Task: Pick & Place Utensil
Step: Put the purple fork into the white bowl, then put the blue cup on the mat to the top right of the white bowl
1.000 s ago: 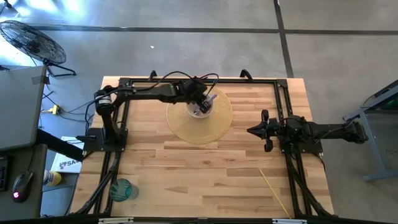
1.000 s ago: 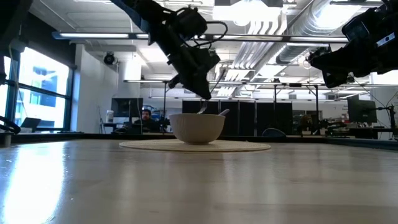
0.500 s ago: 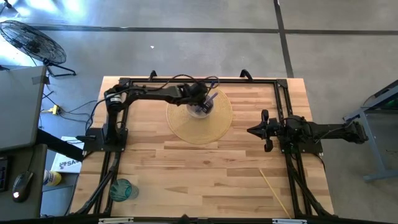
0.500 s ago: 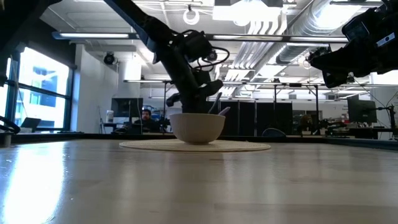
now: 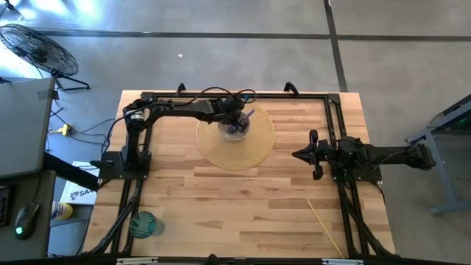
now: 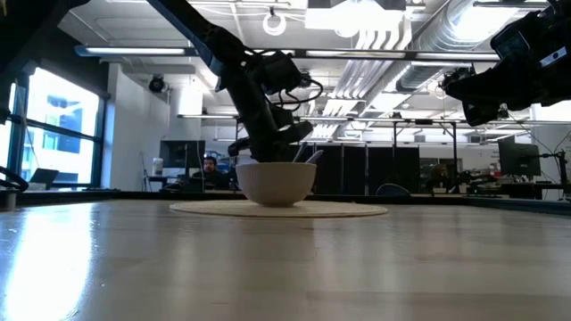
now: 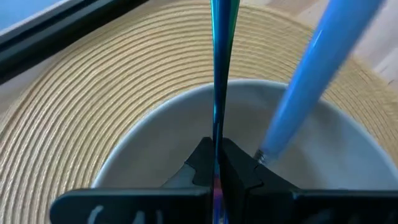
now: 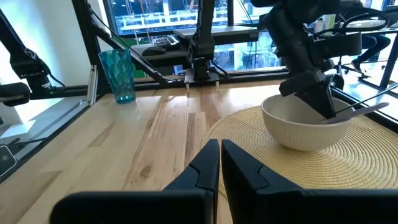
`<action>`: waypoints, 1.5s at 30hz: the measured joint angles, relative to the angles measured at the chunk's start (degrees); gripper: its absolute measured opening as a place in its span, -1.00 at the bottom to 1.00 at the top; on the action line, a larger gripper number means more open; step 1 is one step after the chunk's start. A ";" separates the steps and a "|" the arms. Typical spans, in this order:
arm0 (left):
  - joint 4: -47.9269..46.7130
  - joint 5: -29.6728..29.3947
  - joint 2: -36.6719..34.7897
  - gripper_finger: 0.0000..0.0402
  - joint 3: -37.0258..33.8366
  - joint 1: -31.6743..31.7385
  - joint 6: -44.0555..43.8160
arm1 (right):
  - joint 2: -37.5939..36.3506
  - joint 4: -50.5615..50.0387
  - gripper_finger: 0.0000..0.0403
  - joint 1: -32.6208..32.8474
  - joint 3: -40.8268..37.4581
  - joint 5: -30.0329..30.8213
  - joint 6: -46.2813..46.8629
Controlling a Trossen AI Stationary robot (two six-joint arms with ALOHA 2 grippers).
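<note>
A white bowl (image 5: 235, 126) (image 6: 275, 183) stands on a round woven placemat (image 5: 235, 153) at the table's far middle. My left gripper (image 5: 237, 123) (image 7: 216, 163) reaches down into the bowl, shut on a thin iridescent teal utensil (image 7: 221, 56) seen edge-on. A second utensil with a light blue handle (image 7: 320, 68) leans in the bowl, its handle over the rim (image 8: 362, 110). My right gripper (image 5: 298, 154) (image 8: 219, 158) waits shut above the table's right side. My left gripper pinches the thin teal utensil (image 7: 217, 134) between its two fingertips, which come slanting down from the table's left into the bowl. The utensil runs up and away from the fingers, out past the bowl's rim. Which end it has is hidden by the fingers.
A teal glass (image 5: 145, 223) (image 8: 118, 76) stands near the table's near left corner. A thin pale stick (image 5: 324, 224) lies near the right frame rail. Black frame rails run along the table's left, far and right sides; bare wood lies between.
My left gripper has come down from above the bowl into it and tipped lower, still shut. The bowl has slid a little toward the table's left on the placemat.
</note>
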 joint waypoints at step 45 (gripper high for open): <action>-13.37 -9.49 -24.90 -0.69 -6.05 -16.65 4.67 | -0.03 -0.02 -0.94 0.00 0.00 -0.02 -0.01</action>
